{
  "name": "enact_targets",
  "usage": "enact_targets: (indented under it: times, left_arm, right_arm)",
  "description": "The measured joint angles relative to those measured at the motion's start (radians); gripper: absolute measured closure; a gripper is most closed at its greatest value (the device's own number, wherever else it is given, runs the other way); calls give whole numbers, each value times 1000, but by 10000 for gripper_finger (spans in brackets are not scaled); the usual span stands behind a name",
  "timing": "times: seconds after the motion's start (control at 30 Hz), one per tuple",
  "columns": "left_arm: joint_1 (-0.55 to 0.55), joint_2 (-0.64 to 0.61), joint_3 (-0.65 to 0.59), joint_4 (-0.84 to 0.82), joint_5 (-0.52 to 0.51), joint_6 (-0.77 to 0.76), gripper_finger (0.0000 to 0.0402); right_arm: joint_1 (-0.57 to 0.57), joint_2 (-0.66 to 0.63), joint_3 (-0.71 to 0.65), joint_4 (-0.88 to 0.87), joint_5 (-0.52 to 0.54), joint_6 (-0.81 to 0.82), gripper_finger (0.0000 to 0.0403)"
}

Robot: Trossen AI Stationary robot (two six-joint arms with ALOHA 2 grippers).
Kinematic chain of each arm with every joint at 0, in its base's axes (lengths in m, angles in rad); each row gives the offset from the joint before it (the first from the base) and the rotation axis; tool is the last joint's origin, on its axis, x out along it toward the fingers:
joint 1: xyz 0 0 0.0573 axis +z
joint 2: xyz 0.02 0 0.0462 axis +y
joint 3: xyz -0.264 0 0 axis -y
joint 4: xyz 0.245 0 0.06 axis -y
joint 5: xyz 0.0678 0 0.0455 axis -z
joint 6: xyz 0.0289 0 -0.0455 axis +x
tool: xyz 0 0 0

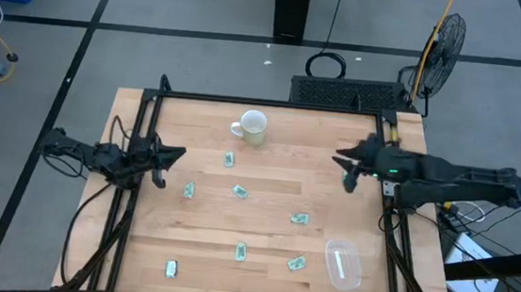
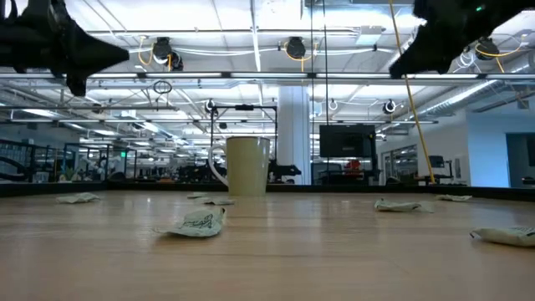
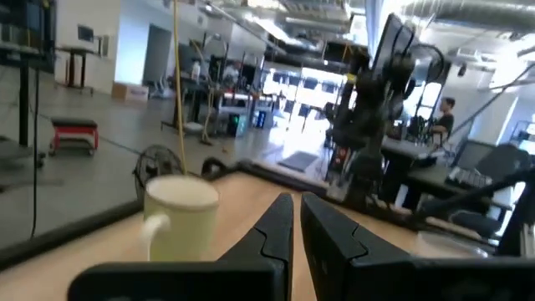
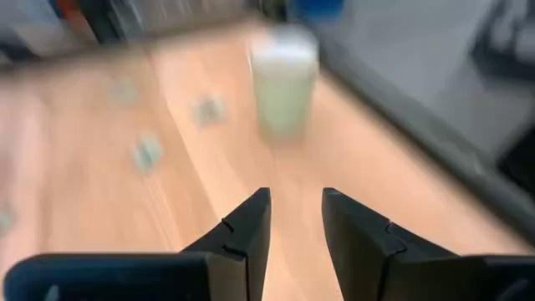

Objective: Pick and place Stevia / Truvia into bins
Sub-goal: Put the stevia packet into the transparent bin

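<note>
Several small pale green and white packets lie flat and scattered on the wooden table, among them one [image 1: 229, 159] near the mug, one [image 1: 239, 191] mid-table and one [image 1: 298, 263] beside the clear tub [image 1: 344, 264]. The tub stands near the table's near right corner. In the low view the closest packet [image 2: 199, 224] lies crumpled. My left gripper [image 1: 177, 154] hovers high over the table's left side, its fingers all but together [image 3: 296, 209]. My right gripper [image 1: 338, 158] hovers high over the right side, slightly open [image 4: 297, 201]. Neither holds anything.
A white ceramic mug [image 1: 251, 127] stands upright toward the far edge, between the two grippers. A dark frame rail [image 1: 274, 103] runs along the table's far edge and both sides. A fan [image 1: 442, 44] stands beyond the far right corner.
</note>
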Motion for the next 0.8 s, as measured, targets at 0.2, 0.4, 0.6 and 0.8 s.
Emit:
enact_targets:
  times: [0.2,0.4,0.6,0.8]
  left_arm:
    - [37,101,155,-143,-5,-5,371]
    - [90,296,302,-200,-43,9,371]
    - [148,451,357,-192,-99,79,371]
    - [189,556,358,-188,-99,74,371]
  right_arm:
    - [0,192,38,-260,21,192,300]
    - [0,275,-20,-369,85,420,300]
    - [-1,291,-154,-245,98,542,300]
    - [-6,291,-298,-58,117,563,300]
